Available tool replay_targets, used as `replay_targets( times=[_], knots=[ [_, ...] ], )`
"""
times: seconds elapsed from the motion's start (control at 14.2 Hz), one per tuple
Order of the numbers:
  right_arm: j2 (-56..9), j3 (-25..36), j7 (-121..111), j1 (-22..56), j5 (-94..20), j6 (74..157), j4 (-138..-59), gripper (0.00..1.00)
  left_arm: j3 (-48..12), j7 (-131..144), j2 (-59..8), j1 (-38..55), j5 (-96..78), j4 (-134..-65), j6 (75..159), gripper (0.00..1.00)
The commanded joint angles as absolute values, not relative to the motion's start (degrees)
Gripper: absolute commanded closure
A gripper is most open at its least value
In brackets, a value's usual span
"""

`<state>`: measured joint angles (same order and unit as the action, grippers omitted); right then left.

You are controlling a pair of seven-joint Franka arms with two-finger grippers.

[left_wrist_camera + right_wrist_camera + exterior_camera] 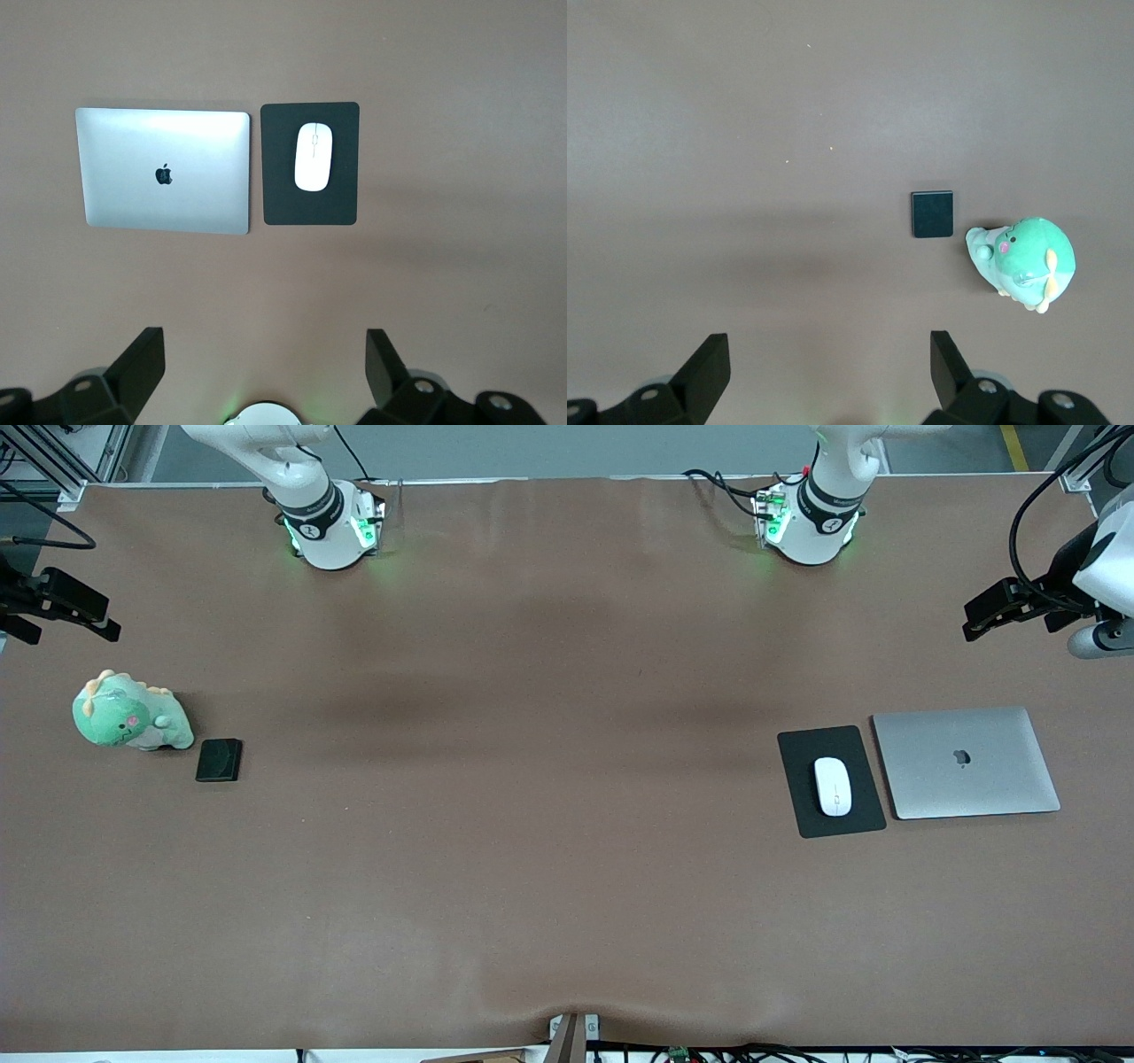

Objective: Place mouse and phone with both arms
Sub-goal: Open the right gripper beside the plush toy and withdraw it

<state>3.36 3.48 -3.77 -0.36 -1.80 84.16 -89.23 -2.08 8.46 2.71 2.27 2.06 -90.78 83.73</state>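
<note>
The white mouse point(833, 786) lay on the black mouse pad point(802, 815) beside the closed laptop point(966, 762), lower right of frame; the phone point(218, 760) lay by the dinosaur plush point(128, 713), middle left. Both could be placed already or awaiting pickup. Left pincer point(266, 376) and right pincer point(830, 376) hung wide open, holding nothing.

Mouse point(833, 786) on pad point(831, 781) beside laptop point(966, 762); phone point(219, 760) beside plush toy point(130, 713).

Laptop point(966, 763) flanks mouse point(833, 786); plush point(130, 714) crowds phone point(219, 760).
</note>
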Motion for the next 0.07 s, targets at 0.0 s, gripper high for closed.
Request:
replay_targets(
  times=[0.0],
  knots=[
    [4.0, 3.3, -2.4, -0.4, 0.1, 83.1, -89.6, 0.0, -2.1, 7.4, 1.9, 2.6, 0.7, -88.9, 82.3, 0.0]
  ],
)
